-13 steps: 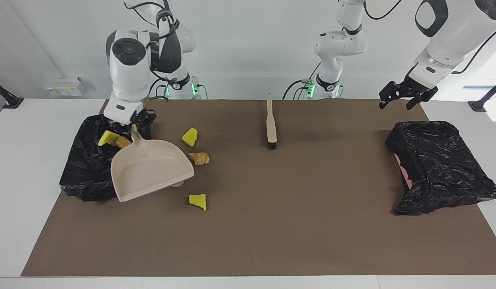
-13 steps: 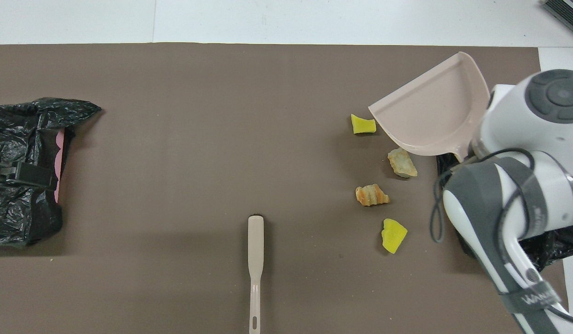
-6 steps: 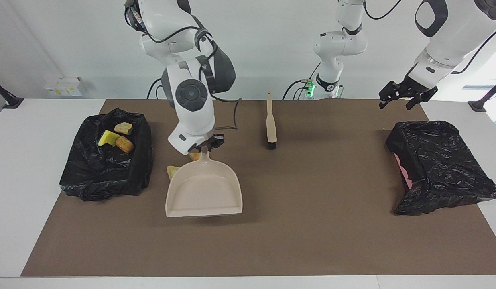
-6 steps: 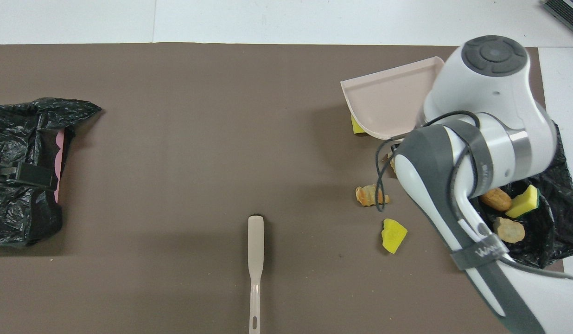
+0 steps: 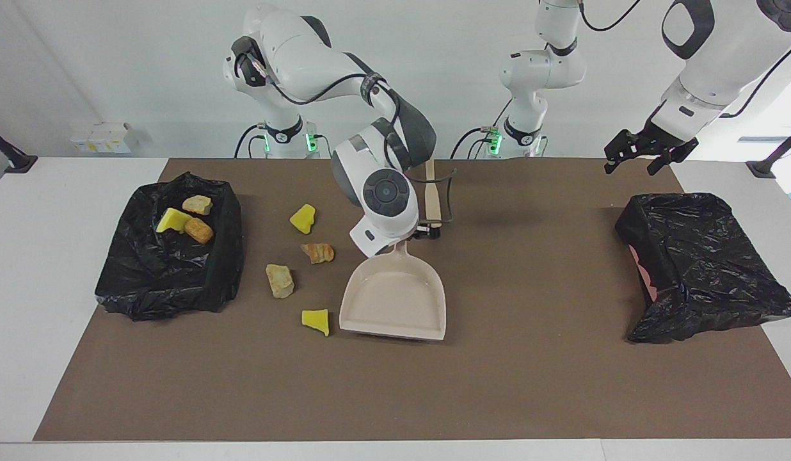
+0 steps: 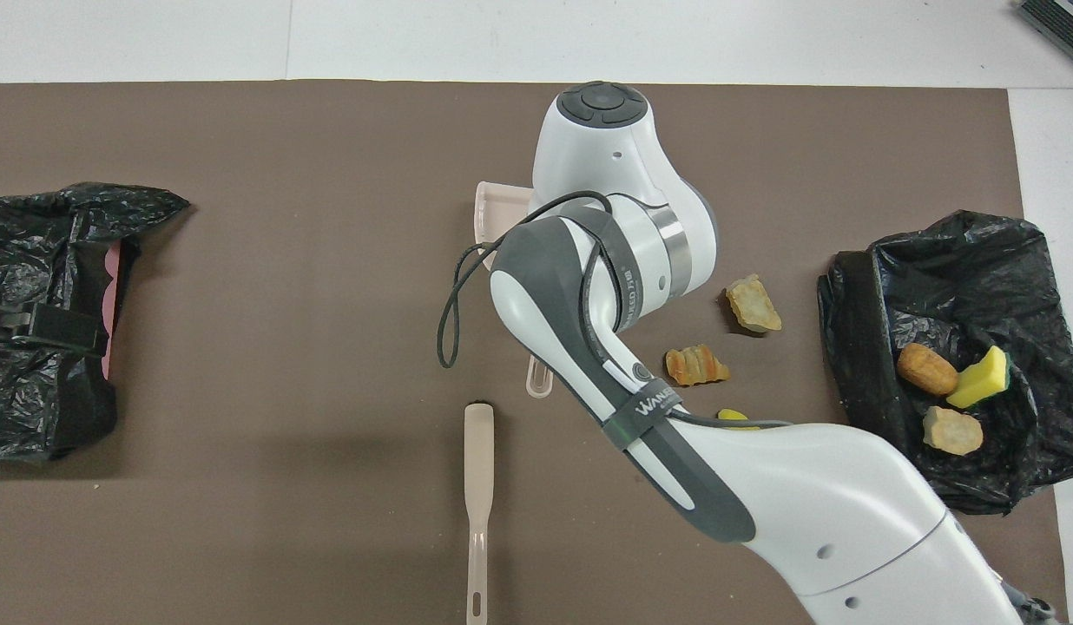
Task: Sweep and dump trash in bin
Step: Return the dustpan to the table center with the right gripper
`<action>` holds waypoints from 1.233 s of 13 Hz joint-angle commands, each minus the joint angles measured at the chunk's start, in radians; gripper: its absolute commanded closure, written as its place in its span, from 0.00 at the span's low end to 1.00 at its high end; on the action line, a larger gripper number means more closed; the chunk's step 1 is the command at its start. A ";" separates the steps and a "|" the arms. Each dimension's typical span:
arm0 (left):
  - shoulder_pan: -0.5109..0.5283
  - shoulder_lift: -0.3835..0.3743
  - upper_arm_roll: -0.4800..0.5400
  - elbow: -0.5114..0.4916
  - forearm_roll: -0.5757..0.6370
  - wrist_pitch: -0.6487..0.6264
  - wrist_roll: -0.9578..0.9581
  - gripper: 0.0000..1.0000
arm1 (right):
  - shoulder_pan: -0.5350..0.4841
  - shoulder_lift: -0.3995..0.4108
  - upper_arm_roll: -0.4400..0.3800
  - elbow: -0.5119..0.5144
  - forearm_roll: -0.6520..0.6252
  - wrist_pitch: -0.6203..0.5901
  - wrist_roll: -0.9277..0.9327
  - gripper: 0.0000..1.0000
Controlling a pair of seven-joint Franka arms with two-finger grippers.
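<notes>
- Right gripper (image 5: 413, 235) is pinched shut on the dustpan (image 5: 395, 301) handle, with the pan itself low over the brown mat (image 5: 530, 384) near the middle of the table; whether its lip touches the mat you cannot tell.
- Left gripper (image 5: 645, 153) waits with its fingers spread, hanging above the lined bin (image 5: 696, 262) at the left arm's end.
- Your trash: three pieces already lie in the other lined bin (image 5: 171, 256) at the right arm's end, a yellow sponge (image 5: 173, 220), a tan lump (image 5: 196, 205) and an orange lump (image 5: 198, 230).
- Four pieces lie loose on the mat between that bin and the pan: a yellow chunk (image 5: 303, 218), an orange bread piece (image 5: 317, 252), a beige lump (image 5: 279, 280) and a yellow wedge (image 5: 316, 321) just beside the pan's corner.
- Step in hand, as you can judge it: setting the emptied pan down for another load.
- Next, you need the brush (image 6: 478, 512), lying untouched on the mat nearer the robots; the free left arm looks the natural one to fetch it and push the loose pieces into the pan's open lip.
</notes>
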 commanded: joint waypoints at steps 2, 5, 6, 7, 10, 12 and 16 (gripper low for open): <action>0.006 0.000 -0.003 0.010 0.019 -0.018 0.008 0.00 | 0.028 0.085 0.027 0.088 0.033 0.029 0.031 1.00; 0.006 0.000 -0.003 0.010 0.019 -0.018 0.008 0.00 | 0.066 0.125 0.029 0.140 0.033 0.023 0.041 1.00; 0.006 0.000 -0.003 0.010 0.019 -0.018 0.008 0.00 | 0.069 0.129 0.039 0.140 0.032 0.029 0.041 1.00; 0.006 0.000 -0.003 0.010 0.019 -0.018 0.008 0.00 | 0.085 0.136 0.036 0.140 0.030 0.030 0.041 1.00; 0.006 0.000 -0.003 0.010 0.019 -0.018 0.008 0.00 | 0.083 0.141 0.036 0.139 0.030 0.039 0.031 1.00; 0.006 0.000 -0.003 0.010 0.019 -0.018 0.008 0.00 | 0.083 0.139 0.036 0.136 0.021 0.065 0.028 1.00; 0.006 0.000 -0.003 0.010 0.019 -0.018 0.008 0.00 | 0.085 0.138 0.030 0.131 0.013 0.070 -0.010 0.85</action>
